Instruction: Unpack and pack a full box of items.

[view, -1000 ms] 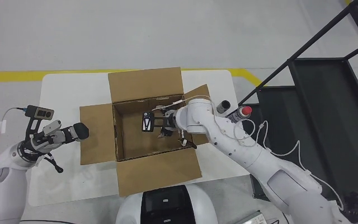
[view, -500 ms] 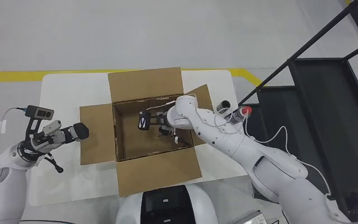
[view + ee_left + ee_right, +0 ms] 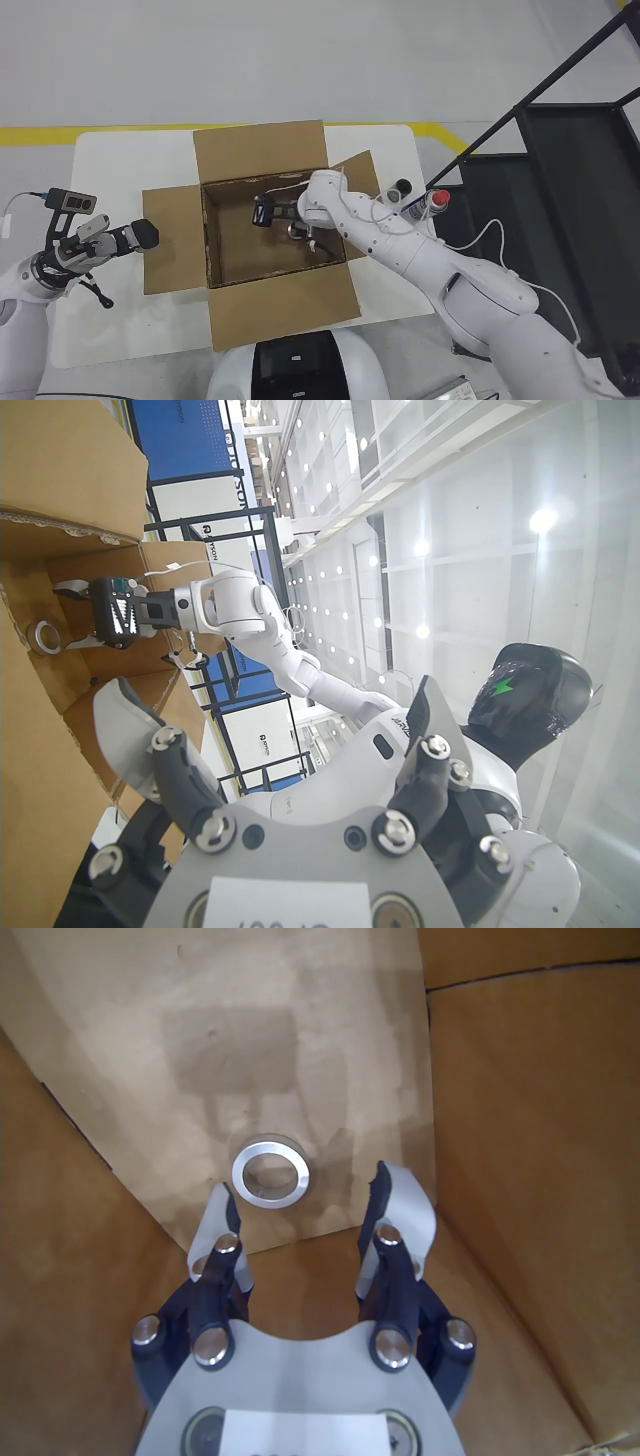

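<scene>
Box: an open cardboard box [image 3: 262,150] stands in the middle of the white worktop [image 3: 110,165], all four flaps folded outward

Metal ring: a silver metal ring [image 3: 270,1175] lies flat on the pale floor of the box, close to where the floor meets a side wall; it lies free, with nothing gripping it

Right hand: the right hand [image 3: 302,1185] is down inside the box, its two fingers [image 3: 227,1208] spread wide and holding nothing; the ring lies just ahead of the fingertips, nearer one finger than the other, and whether it touches that finger cannot be told

Right arm: it reaches in over the flap on the box's right side, as the top view shows

Left hand: the left hand [image 3: 270,700] is outside the box, over the left part of the worktop just beyond the left flap, fingers spread and empty

Beside the box: a dark cylinder [image 3: 401,188] and a red-capped can [image 3: 437,200] stand upright on the worktop just beside the right flap, near each other
</scene>
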Available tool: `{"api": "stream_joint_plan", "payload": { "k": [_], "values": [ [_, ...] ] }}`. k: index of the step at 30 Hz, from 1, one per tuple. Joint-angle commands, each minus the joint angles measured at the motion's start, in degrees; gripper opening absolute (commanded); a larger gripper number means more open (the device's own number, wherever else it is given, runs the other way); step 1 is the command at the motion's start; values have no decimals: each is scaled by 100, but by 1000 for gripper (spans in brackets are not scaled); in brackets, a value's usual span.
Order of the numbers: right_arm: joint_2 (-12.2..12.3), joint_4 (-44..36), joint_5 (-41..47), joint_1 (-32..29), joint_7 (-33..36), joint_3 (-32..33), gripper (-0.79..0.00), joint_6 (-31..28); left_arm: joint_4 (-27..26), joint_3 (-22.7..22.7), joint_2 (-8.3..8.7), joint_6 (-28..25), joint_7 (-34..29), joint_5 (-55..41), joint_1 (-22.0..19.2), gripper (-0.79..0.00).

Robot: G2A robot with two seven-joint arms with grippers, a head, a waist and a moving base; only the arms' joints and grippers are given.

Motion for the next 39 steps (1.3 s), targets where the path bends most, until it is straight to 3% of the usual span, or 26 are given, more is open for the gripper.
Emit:
{"api": "stream_joint_plan", "payload": {
  "k": [1,3,11,14,17,25,31,32,34,39],
  "values": [
    [-43,101,-23,12,-61,-32,-348,-6,0,0,0,0,0,0,0,0],
    [-85,211,-64,28,-113,-63,-376,-6,0,0,0,0,0,0,0,0],
    [-241,613,-186,92,-281,-139,-351,29,0,0,0,0,0,0,0,0],
    [-293,752,-191,111,-357,-144,-372,20,0,0,0,0,0,0,0,0],
    [-346,904,-189,128,-417,-156,-443,-33,0,0,0,0,0,0,0,0],
    [-476,1312,-185,207,-575,-157,-462,-162,0,0,0,0,0,0,0,0],
    [-574,1552,-221,264,-643,-181,-576,-254,0,0,0,0,0,0,0,0],
    [-592,1588,-224,274,-658,-183,-616,-260,0,0,0,0,0,0,0,0],
    [-627,1646,-236,293,-684,-192,-785,-280,0,0,0,0,0,0,0,0],
    [-693,1718,-250,350,-761,-177,-785,-324,0,0,0,0,0,0,0,0]
  ]
}}
